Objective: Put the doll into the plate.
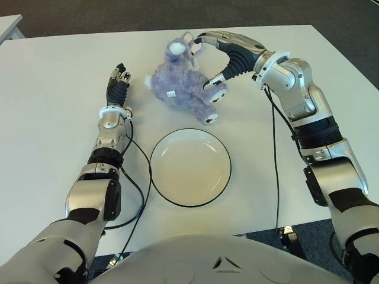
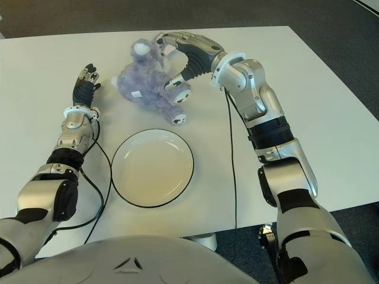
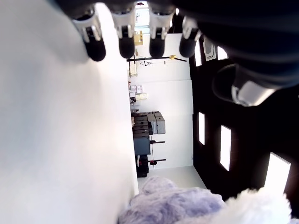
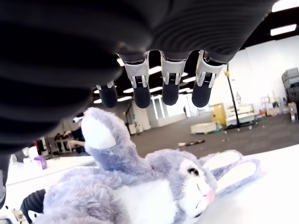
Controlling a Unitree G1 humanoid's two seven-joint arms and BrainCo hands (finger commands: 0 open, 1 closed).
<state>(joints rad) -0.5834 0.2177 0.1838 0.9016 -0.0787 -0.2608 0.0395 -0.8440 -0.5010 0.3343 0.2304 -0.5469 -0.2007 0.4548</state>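
Observation:
The doll (image 1: 177,86), a purple plush bunny with white ears and feet, lies on the white table (image 1: 53,89) behind the plate. The round white plate (image 1: 189,167) with a dark rim has nothing in it. My right hand (image 1: 204,61) arches over the doll's head end, open, with its fingers (image 4: 170,88) stretched above the bunny (image 4: 154,191) and its thumb beside one foot. It has no grasp on the doll. My left hand (image 1: 119,76) shows left of the doll, open, its fingers (image 3: 126,44) straight.
A black cable (image 1: 139,195) loops over the table between my left forearm and the plate. Another cable (image 1: 275,154) hangs along my right arm. The table's front edge runs just below the plate.

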